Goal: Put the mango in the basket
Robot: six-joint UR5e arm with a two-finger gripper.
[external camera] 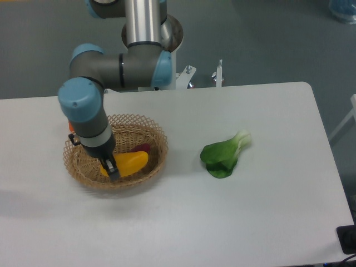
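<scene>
The mango point(130, 163) is a smooth yellow-orange oblong fruit lying inside the tan wicker basket point(150, 130) at the left of the table. My gripper point(110, 168) hangs over the basket at the mango's left end, its dark fingers against the fruit. I cannot tell whether the fingers still grip it. A dark purple-red tuber point(142, 148) lies in the basket just behind the mango, mostly hidden. The arm's blue-capped wrist covers the basket's left part.
A green leafy bok choy point(224, 155) lies on the white table to the right of the basket. A small orange bit point(71, 127) shows behind the arm at the basket's far left rim. The table's back edge runs just behind the basket.
</scene>
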